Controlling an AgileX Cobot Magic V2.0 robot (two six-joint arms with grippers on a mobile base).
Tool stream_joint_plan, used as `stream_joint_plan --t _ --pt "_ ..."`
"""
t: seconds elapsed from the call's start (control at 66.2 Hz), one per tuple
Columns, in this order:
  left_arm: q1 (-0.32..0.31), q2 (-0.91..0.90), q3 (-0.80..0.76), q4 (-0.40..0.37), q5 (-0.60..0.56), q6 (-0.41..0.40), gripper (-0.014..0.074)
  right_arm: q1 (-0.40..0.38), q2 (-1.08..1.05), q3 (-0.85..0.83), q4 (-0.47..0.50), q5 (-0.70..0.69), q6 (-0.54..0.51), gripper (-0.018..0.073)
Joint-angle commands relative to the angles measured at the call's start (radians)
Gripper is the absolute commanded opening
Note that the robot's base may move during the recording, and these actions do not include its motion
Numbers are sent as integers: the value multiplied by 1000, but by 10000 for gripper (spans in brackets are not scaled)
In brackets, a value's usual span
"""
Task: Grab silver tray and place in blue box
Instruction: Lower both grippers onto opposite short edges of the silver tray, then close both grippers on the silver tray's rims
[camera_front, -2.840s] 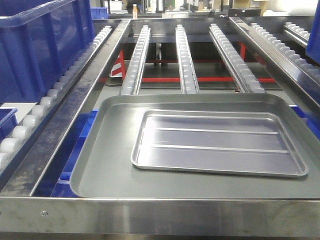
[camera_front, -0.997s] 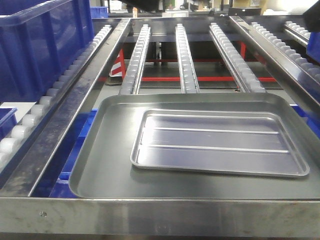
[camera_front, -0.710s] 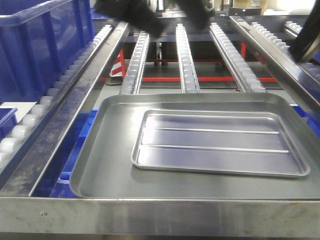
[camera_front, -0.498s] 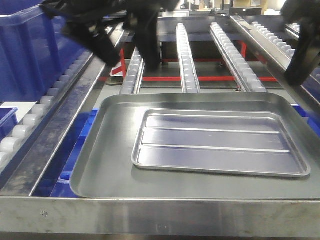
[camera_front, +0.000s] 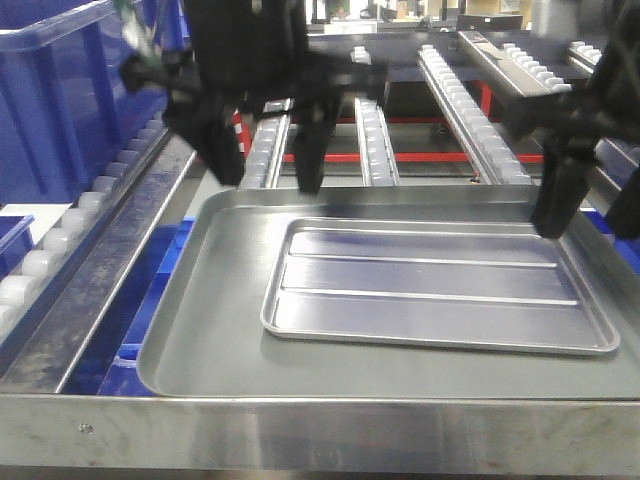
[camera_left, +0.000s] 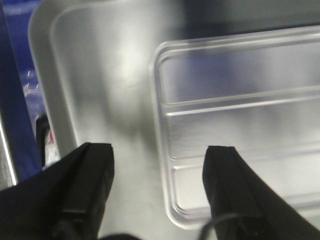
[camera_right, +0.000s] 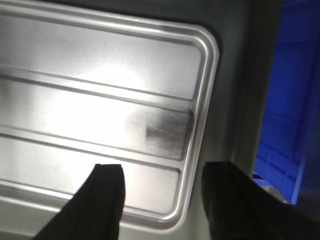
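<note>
Roller conveyor (camera_front: 375, 160), grey tray (camera_front: 210, 330) under silver tray (camera_front: 430, 290)

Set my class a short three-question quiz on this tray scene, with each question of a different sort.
1. True or false: the silver tray lies inside the larger grey tray.
2. The left pincer is: A) open above the trays, B) shut on the silver tray, C) out of view.
3. Missing word: the silver tray's base carries ___ long ridges.
Key: 1 true; 2 A; 3 two.
</note>
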Motion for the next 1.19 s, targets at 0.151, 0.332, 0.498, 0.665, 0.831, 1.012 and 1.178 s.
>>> stream_joint_plan --t 0.151,0.332,0.498,0.665,0.831,1.012,1.178 --pt "4 2 -35 6 -34 -19 304 -31 24 -34 -7 -57 8 455" --pt "4 32 -35 5 -45 -19 304 -59 42 -36 -7 -67 8 455" --pt "4 48 -35 5 -54 -19 304 -57 55 -36 4 -84 8 455" --pt "4 51 -35 5 -69 -19 304 -57 74 -36 13 -105 8 455" --pt "4 59 -35 5 -80 -19 304 -57 107 -36 13 -113 8 455" --pt "4 80 -35 5 -86 -19 304 -57 142 -36 13 -113 8 455" --pt "6 102 -35 -5 -86 -19 304 -57 144 -36 13 -123 8 455"
